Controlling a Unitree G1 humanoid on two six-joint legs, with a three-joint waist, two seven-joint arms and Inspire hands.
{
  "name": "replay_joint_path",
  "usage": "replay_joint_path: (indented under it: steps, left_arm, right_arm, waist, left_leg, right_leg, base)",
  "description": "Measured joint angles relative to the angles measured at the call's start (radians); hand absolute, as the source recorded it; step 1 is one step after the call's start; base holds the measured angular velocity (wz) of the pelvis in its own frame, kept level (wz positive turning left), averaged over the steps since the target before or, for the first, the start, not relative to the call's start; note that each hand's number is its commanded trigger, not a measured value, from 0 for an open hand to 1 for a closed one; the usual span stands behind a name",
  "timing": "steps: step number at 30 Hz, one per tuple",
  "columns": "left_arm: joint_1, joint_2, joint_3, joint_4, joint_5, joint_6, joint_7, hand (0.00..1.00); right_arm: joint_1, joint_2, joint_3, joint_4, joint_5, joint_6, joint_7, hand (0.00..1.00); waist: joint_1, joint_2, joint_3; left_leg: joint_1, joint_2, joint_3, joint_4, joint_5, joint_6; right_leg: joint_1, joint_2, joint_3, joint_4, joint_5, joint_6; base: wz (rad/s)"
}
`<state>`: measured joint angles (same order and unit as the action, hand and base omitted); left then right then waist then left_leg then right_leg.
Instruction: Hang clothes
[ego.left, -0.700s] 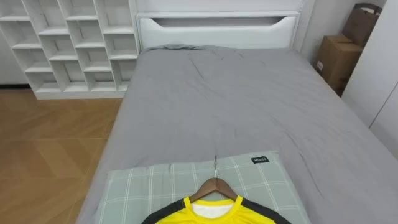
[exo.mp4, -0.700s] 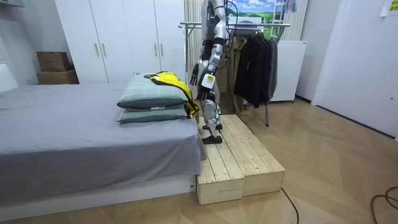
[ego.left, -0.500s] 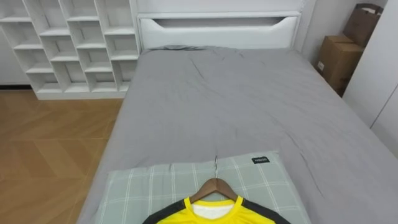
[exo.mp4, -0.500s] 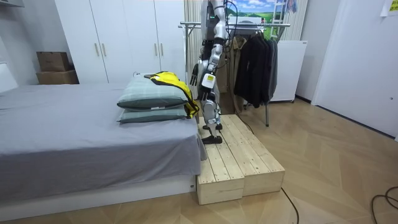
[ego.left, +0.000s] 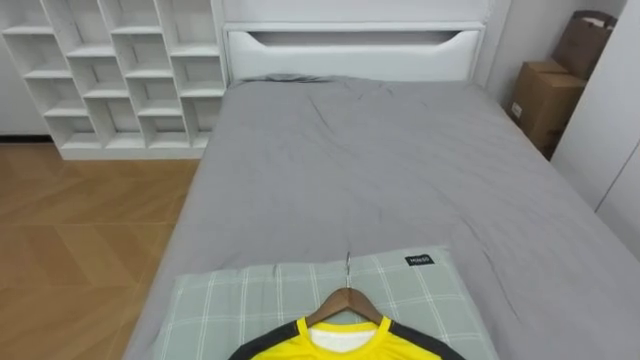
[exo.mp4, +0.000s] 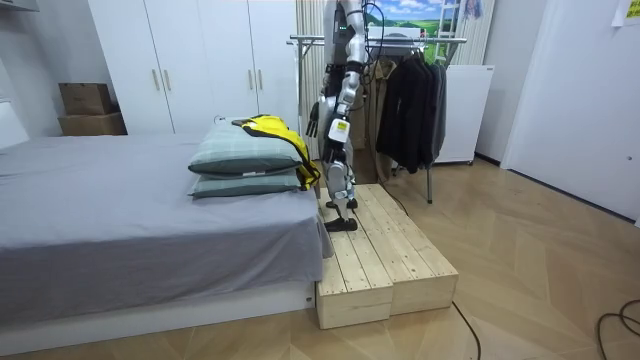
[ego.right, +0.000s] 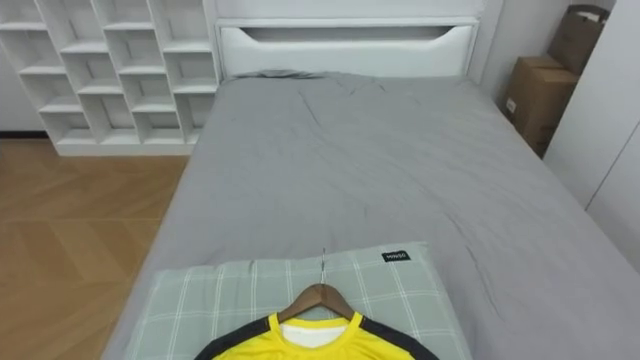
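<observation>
The left hand (exo.mp4: 336, 130) hangs low by the hip, arm straight down (fingers too small to tell). The smooth yellow jersey (ego.left: 285, 348) lies on its curved wooden hanger (ego.left: 345, 299), atop the plaid pillow (ego.left: 230, 300) at the grey bed's (ego.left: 380, 170) near edge.

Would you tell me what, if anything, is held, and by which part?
Nothing visibly: the yellow shirt on its hanger lies on the pillow; the left hand hangs apart from it.
</observation>
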<state>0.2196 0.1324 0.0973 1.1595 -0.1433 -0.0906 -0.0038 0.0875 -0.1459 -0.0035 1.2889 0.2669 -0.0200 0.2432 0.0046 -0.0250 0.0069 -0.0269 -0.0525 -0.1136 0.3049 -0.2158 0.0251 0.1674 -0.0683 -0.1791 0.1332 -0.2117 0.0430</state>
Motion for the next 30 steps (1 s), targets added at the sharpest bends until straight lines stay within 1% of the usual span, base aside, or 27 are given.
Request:
replay_joint_path:
  steps: [2, 7, 10, 13, 14, 15, 16, 17, 18, 19, 20, 21, 22, 23, 26, 28, 29, 30]
  left_arm:
    - [0.002, -0.001, 0.017, 0.000, -0.002, 0.008, 0.001, 0.00]
    - [-0.003, -0.003, 0.029, -0.003, -0.004, 0.016, 0.026, 0.00]
    - [0.000, -0.008, 0.073, -0.019, 0.004, 0.016, 0.054, 0.00]
    - [-0.004, -0.008, 0.132, -0.032, 0.049, 0.014, 0.105, 0.00]
    - [-0.004, -0.008, 0.139, -0.042, 0.061, 0.015, 0.118, 0.00]
    - [-0.006, -0.006, 0.152, -0.069, 0.088, 0.015, 0.149, 0.00]
    - [-0.013, -0.002, 0.165, -0.090, 0.126, 0.015, 0.185, 0.00]
    - [-0.017, 0.002, 0.166, -0.096, 0.148, 0.014, 0.204, 0.00]
    - [-0.018, 0.003, 0.173, -0.125, 0.198, 0.013, 0.241, 0.00]
    - [-0.019, 0.003, 0.174, -0.168, 0.242, 0.011, 0.275, 0.00]
    - [-0.019, 0.004, 0.174, -0.223, 0.285, 0.011, 0.309, 0.00]
    - [-0.020, 0.004, 0.174, -0.254, 0.307, 0.011, 0.326, 0.00]
    - [-0.026, 0.005, 0.172, -0.304, 0.341, 0.005, 0.359, 0.00]
    - [-0.039, 0.010, 0.168, -0.321, 0.369, -0.008, 0.392, 0.00]
    - [-0.055, 0.014, 0.154, -0.364, 0.425, -0.011, 0.439, 0.00]
    - [-0.056, 0.013, 0.146, -0.460, 0.470, -0.011, 0.480, 0.00]
    - [-0.055, 0.019, 0.125, -0.501, 0.498, -0.012, 0.507, 0.00]
    - [-0.056, 0.021, 0.115, -0.521, 0.513, -0.012, 0.516, 0.00]
  right_arm:
    - [-0.002, 0.000, -0.001, 0.009, 0.002, 0.002, 0.002, 0.00]
    - [-0.015, 0.000, 0.002, 0.031, 0.012, 0.009, -0.001, 0.00]
    - [-0.011, 0.000, 0.001, 0.030, 0.011, 0.013, -0.001, 0.00]
    - [-0.006, -0.002, 0.000, 0.031, 0.009, 0.012, 0.000, 0.00]
    - [-0.006, -0.002, 0.000, 0.031, 0.008, 0.012, 0.000, 0.00]
    - [-0.008, -0.003, 0.000, 0.032, 0.005, 0.012, 0.000, 0.00]
    - [-0.009, -0.004, 0.000, 0.034, 0.001, 0.012, 0.000, 0.00]
    - [-0.009, -0.004, 0.000, 0.035, 0.000, 0.012, -0.001, 0.00]
    - [-0.009, -0.006, 0.002, 0.034, -0.001, 0.011, -0.001, 0.00]
    - [-0.008, -0.007, 0.002, 0.032, -0.002, 0.011, -0.004, 0.00]
    - [-0.008, -0.006, 0.002, 0.031, -0.002, 0.012, -0.012, 0.00]
    - [-0.008, -0.006, 0.002, 0.031, -0.003, 0.012, -0.014, 0.00]
    - [-0.009, -0.007, 0.002, 0.031, -0.006, 0.012, -0.017, 0.00]
    - [-0.011, -0.008, 0.002, 0.030, -0.006, 0.012, -0.022, 0.00]
    - [-0.012, -0.008, 0.003, 0.029, -0.006, 0.011, -0.024, 0.00]
    - [-0.011, -0.010, 0.004, 0.030, -0.005, 0.011, -0.028, 0.00]
    - [-0.012, -0.014, 0.005, 0.031, -0.005, 0.010, -0.031, 0.00]
    - [-0.013, -0.015, 0.005, 0.032, -0.001, 0.009, -0.031, 0.00]
  waist:
    - [0.001, -0.001, -0.0004]
    - [0.007, 0.000, -0.0019]
    - [0.010, 0.000, -0.0028]
    - [0.022, 0.001, -0.0018]
    - [0.021, 0.001, -0.0016]
    - [0.024, 0.002, -0.0014]
    - [0.025, 0.004, -0.0029]
    - [0.026, 0.003, -0.0022]
    - [0.029, 0.005, -0.0035]
    - [0.029, 0.013, -0.0062]
    - [0.027, 0.011, -0.0054]
    - [0.027, 0.010, -0.0054]
    - [0.027, 0.010, -0.0055]
    - [0.027, 0.012, -0.0062]
    - [0.026, 0.017, -0.0060]
    - [0.023, 0.018, -0.0057]
    - [0.021, 0.021, -0.0053]
    - [0.020, 0.023, -0.0050]
  left_leg:
    - [0.002, -0.001, -0.003, 0.000, 0.000, 0.000]
    - [0.003, -0.001, -0.003, 0.002, 0.000, 0.000]
    - [0.009, 0.000, -0.002, 0.001, 0.000, 0.000]
    - [0.019, -0.001, -0.003, 0.001, -0.001, -0.001]
    - [0.019, -0.001, -0.003, 0.003, -0.001, -0.001]
    - [0.017, -0.001, -0.005, 0.003, -0.001, -0.001]
    - [0.017, -0.001, -0.007, 0.004, 0.000, -0.001]
    - [0.018, -0.001, -0.008, 0.004, 0.000, -0.002]
    - [0.018, -0.002, -0.008, 0.003, 0.000, -0.002]
    - [0.018, -0.003, -0.011, 0.003, 0.000, -0.001]
    - [0.014, -0.007, -0.019, 0.004, 0.001, -0.002]
    - [0.013, -0.008, -0.022, 0.005, 0.001, -0.002]
    - [0.011, -0.009, -0.025, 0.006, 0.001, -0.002]
    - [0.012, -0.009, -0.025, 0.006, 0.001, -0.002]
    - [0.018, -0.009, -0.026, 0.002, 0.001, -0.002]
    - [0.021, -0.009, -0.029, -0.001, 0.001, -0.002]
    - [0.021, -0.009, -0.030, -0.002, 0.001, -0.002]
    - [0.021, -0.009, -0.030, -0.002, 0.001, -0.002]
  right_leg:
    - [0.005, 0.000, -0.004, -0.001, 0.000, -0.001]
    - [0.008, 0.000, -0.007, 0.000, -0.001, -0.001]
    - [0.012, -0.001, -0.007, 0.001, -0.001, -0.001]
    - [0.025, -0.001, -0.010, -0.001, -0.002, -0.002]
    - [0.025, -0.001, -0.010, 0.000, -0.003, -0.002]
    - [0.022, -0.001, -0.013, 0.000, -0.003, -0.002]
    - [0.024, -0.001, -0.017, 0.000, -0.003, -0.002]
    - [0.025, -0.001, -0.018, 0.000, -0.003, -0.002]
    - [0.026, -0.001, -0.016, 0.001, -0.003, -0.002]
    - [0.025, -0.001, -0.016, 0.001, -0.003, -0.002]
    - [0.024, -0.001, -0.020, 0.000, -0.003, -0.002]
    - [0.024, -0.001, -0.022, 0.000, -0.003, -0.002]
    - [0.024, -0.002, -0.024, 0.000, -0.003, -0.002]
    - [0.025, -0.002, -0.023, 0.000, -0.003, -0.002]
    - [0.024, -0.002, -0.018, 0.002, -0.003, -0.002]
    - [0.025, -0.001, -0.020, 0.004, -0.002, -0.004]
    - [0.025, -0.001, -0.021, 0.004, -0.001, -0.004]
    - [0.025, -0.001, -0.021, 0.004, 0.000, -0.005]
  base:
    - [0.05]
    - [0.01]
    - [0.00]
    - [0.01]
    - [0.06]
    - [0.07]
    - [0.07]
    - [0.00]
    - [0.00]
    - [0.04]
    - [0.09]
    - [0.11]
    - [0.05]
    - [0.00]
    - [0.00]
    - [0.02]
    - [0.00]
    - [0.00]
